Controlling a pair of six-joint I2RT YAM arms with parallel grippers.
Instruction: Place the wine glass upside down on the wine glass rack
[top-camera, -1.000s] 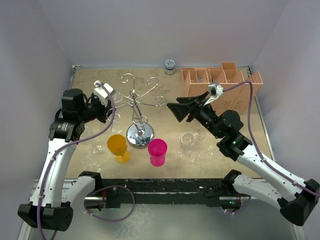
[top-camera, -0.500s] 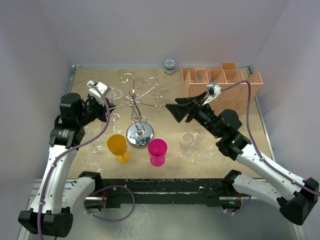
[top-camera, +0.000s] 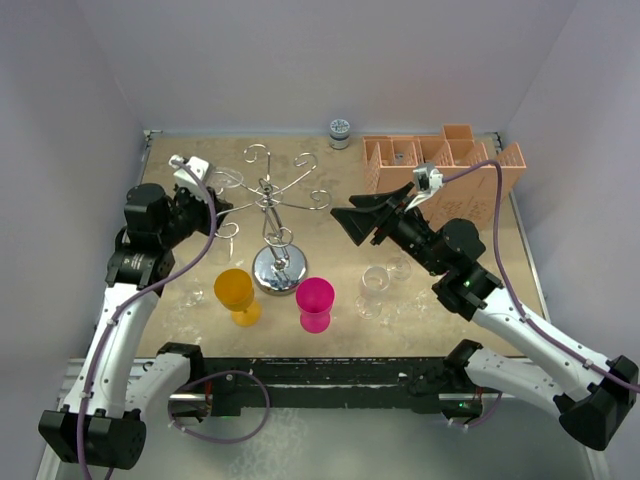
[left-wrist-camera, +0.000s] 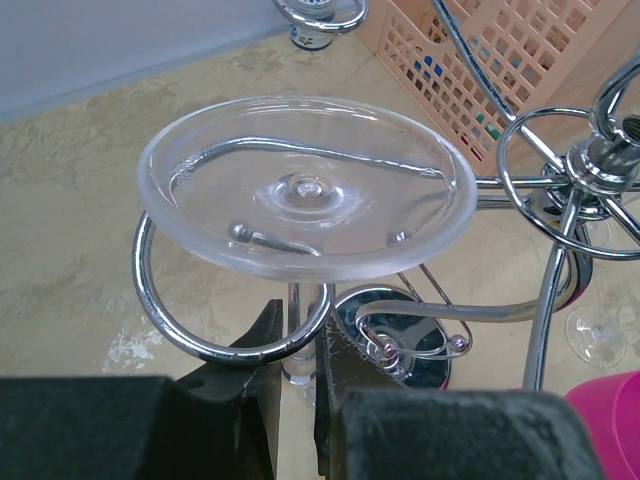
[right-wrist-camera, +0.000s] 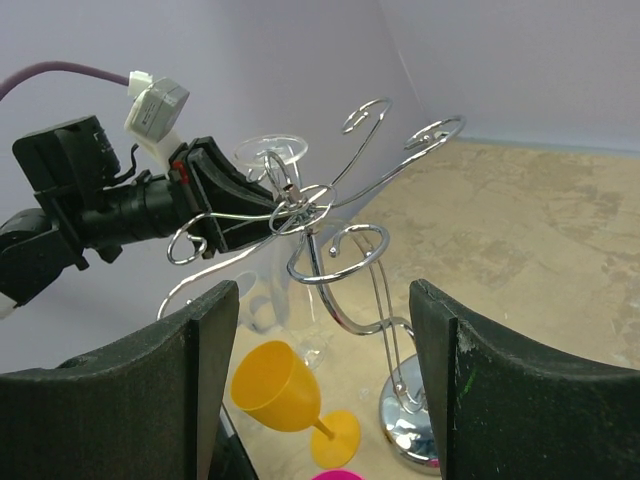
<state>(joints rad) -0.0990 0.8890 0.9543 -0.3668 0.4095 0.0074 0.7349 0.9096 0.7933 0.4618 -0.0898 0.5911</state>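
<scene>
Most looks done: left jaws, nearly closed, pinch the upturned wine glass (left-wrist-camera: 305, 185) by its stem inside a rack (top-camera: 268, 205) loop mid-frame, unreleased; right jaws gape empty.

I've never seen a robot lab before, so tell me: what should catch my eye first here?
The left gripper pinches the stem of a clear wine glass, held foot up, with the stem inside a curled loop of the shiny wire rack in mid-scene. The right gripper hangs wide open just right of the rack. In front of the rack's base stand a yellow cup and a pink cup.
</scene>
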